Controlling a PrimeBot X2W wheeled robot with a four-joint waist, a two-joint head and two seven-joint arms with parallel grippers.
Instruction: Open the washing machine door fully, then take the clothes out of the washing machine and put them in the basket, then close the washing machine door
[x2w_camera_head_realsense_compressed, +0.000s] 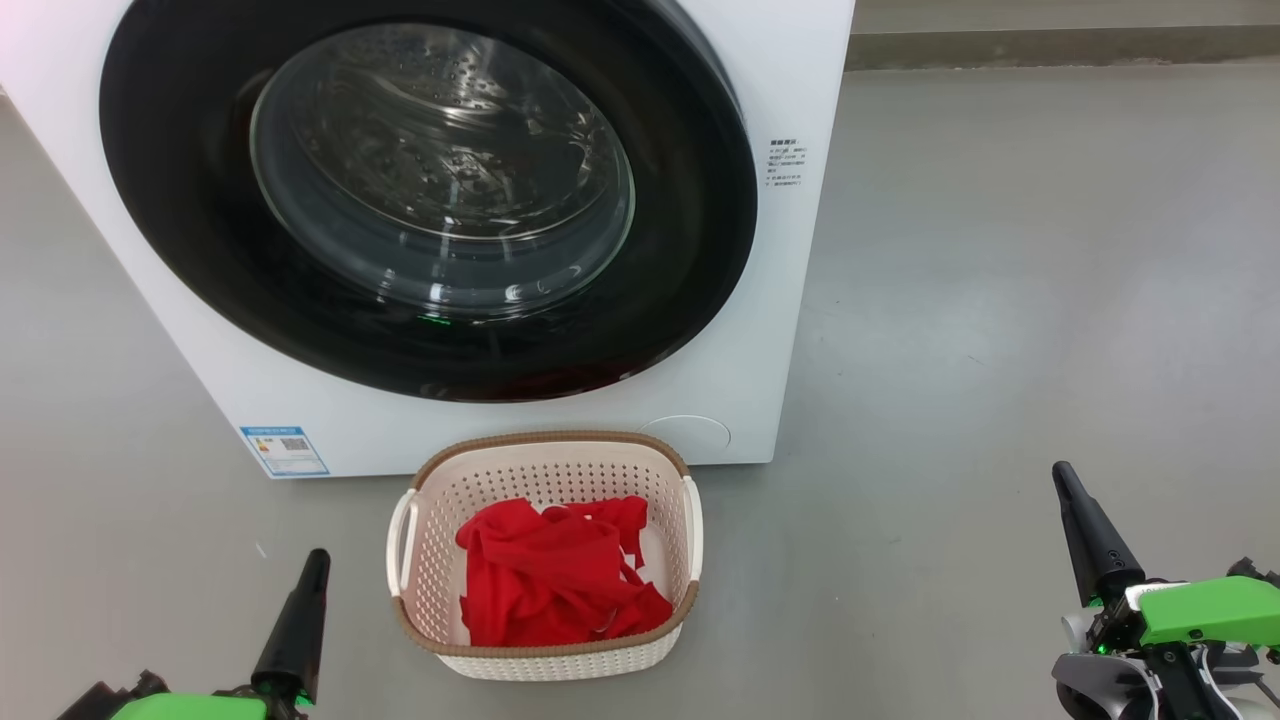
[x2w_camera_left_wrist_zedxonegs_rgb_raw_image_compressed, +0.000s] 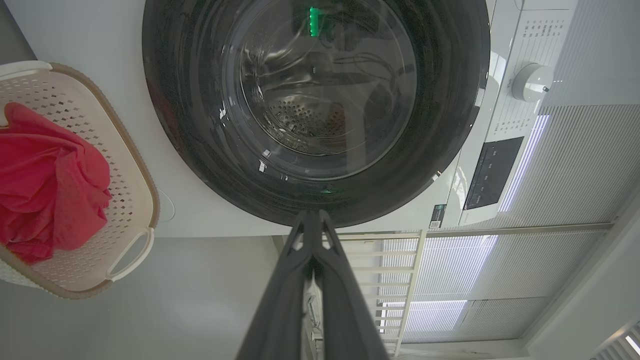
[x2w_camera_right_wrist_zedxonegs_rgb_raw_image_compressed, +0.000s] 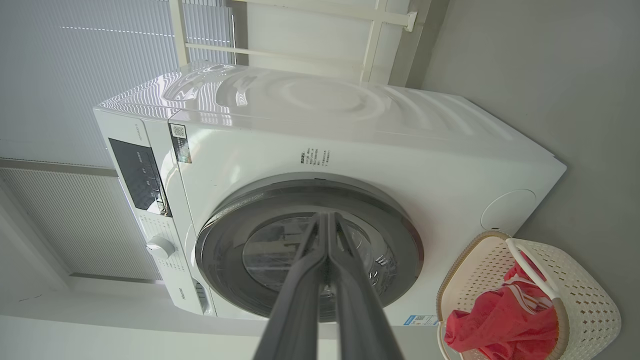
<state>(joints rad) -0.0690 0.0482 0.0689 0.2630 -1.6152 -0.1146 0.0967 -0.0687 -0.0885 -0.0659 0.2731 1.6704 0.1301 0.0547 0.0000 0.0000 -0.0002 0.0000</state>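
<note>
Left gripper (x2w_camera_head_realsense_compressed: 318, 558): long black fingers that taper to a blunt tip, like a slim cone.
Left housing (x2w_camera_head_realsense_compressed: 190, 706): bright green shell at the finger base, with black parts beside it and one tiny green light.
Right gripper (x2w_camera_head_realsense_compressed: 1062, 472): same black tapering shape, with two small pale dots on its side.
Right housing (x2w_camera_head_realsense_compressed: 1210, 608): bright green block with one small dark hole, a white plate, a grey rounded shell, black cables and glowing green lights.
Left fingers (x2w_camera_left_wrist_zedxonegs_rgb_raw_image_compressed: 280, 300): matte dark grey and smooth, with triangular cut-outs near the tips.
Right fingers (x2w_camera_right_wrist_zedxonegs_rgb_raw_image_compressed: 295, 300): matte grey and smooth, widening toward the base.
</note>
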